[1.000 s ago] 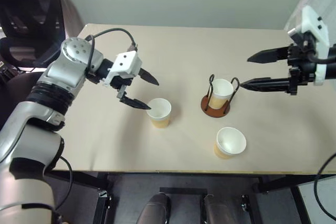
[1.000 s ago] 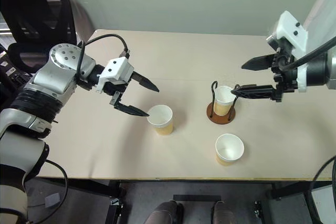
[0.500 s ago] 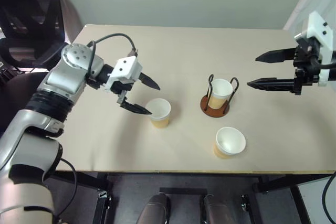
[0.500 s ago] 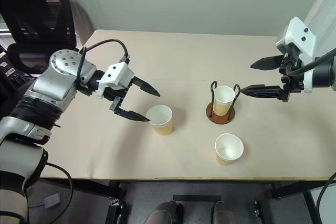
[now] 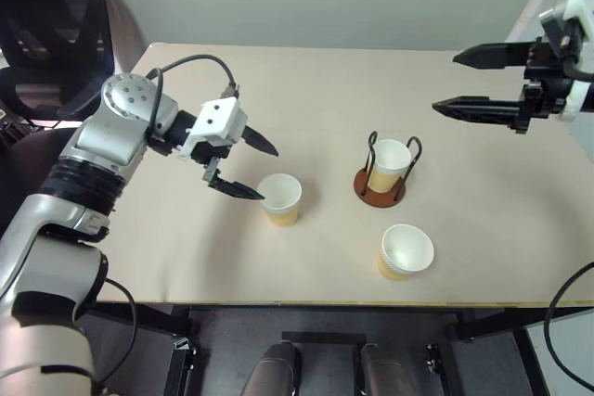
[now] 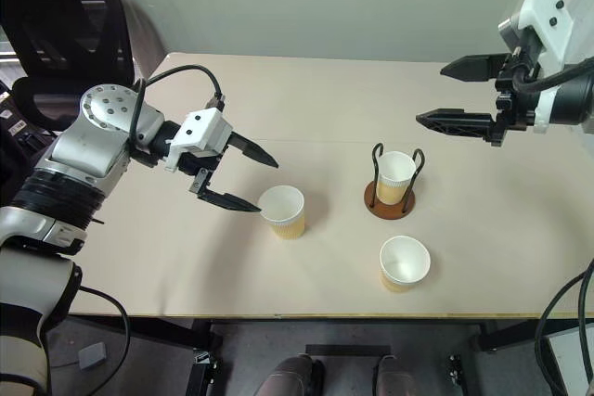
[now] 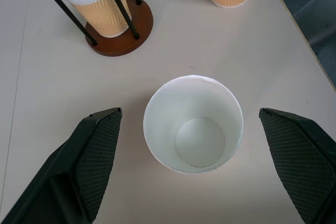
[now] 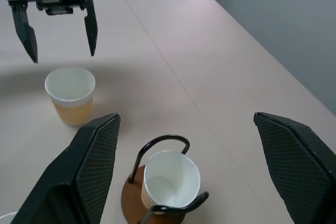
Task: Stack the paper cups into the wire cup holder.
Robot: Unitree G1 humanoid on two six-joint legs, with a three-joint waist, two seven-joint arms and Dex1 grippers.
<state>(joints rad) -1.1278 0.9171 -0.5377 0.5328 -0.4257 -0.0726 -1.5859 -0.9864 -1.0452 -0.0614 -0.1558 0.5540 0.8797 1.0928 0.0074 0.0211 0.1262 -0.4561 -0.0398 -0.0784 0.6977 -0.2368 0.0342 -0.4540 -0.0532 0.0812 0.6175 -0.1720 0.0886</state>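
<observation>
Left gripper [image 5: 249, 166] open wide, empty, hovering above the table [image 5: 186, 248] with fingertips aimed at the loose cup [image 5: 281, 198] just to its 3 o'clock; lower finger tip close to the cup's rim, not touching. In the left wrist view that cup [image 7: 193, 123] sits upright between the two spread fingers [image 7: 97, 145], white inside visible, clear of both.

Right gripper [image 5: 459, 81] also open and empty, held high over the far right part of the table, at about 1 o'clock from the holder [image 5: 382, 183] and well apart from it.

Holder stands upright near table centre, reddish-brown disc base flat on the surface, two black wire loops up. One cup [image 5: 391, 162] is seated inside the loops, upright, rim near the loop tops.

Third cup [image 5: 406, 251] upright at about 5 o'clock from the holder, near the front table edge, apart from the base.

Loose cup by the left gripper lies at about 8 o'clock from the holder.

Dark chair [image 5: 46, 34] beyond the table's far left corner.
</observation>
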